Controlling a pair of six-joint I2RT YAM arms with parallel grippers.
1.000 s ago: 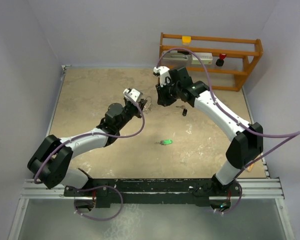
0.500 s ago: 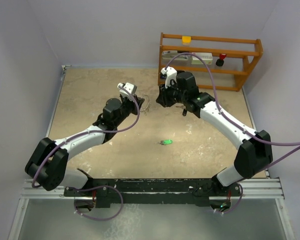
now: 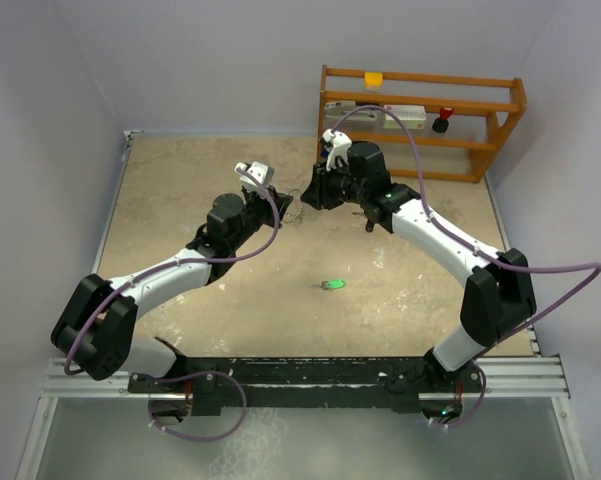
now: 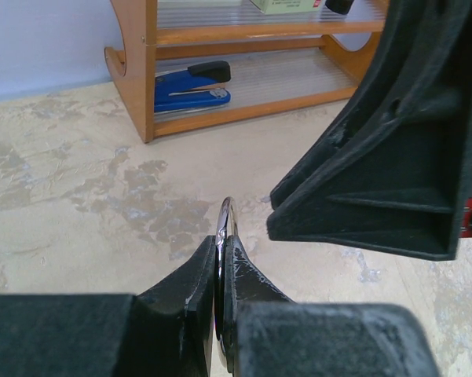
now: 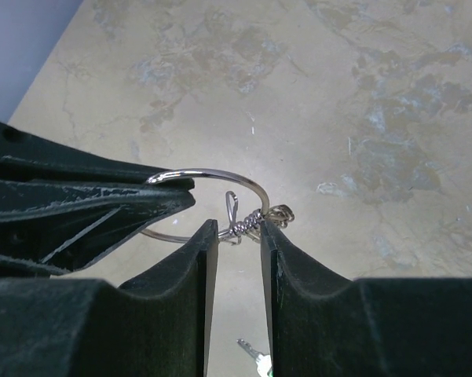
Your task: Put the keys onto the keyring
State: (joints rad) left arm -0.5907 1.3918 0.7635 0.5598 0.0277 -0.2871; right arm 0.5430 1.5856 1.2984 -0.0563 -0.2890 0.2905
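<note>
**Item 1.** Left gripper (image 4: 222, 242): clenched on the keyring (image 5: 220, 173). The ring is pinched by its wire and held edge-on above the table (image 3: 180, 200), between the 2 grippers.

**Item 2.** Right gripper (image 5: 238, 228): jaws apart, holding nothing, tips close to the small silver cluster (image 5: 255, 218) hanging on the ring. Whether either pad touches the cluster cannot be told.

**Item 3.** Green-headed key (image 3: 331, 285): flat on the table, well apart from the ring. Black-headed key (image 3: 370, 224): on the table, partly hidden under the right arm. Neither is held or threaded.

**Risks, as judged:**
- The pinch covers only a short arc of thin wire, so a nudge from the right fingers could twist the ring or slip it out.
- The 2 grippers stand very near each other, so a small misjudged approach could knock them together.
- If the right jaws close on the cluster, it could drag the ring sideways in the left grip.
- The coil must be pried open, and the ring may spring shut or bend.
</note>
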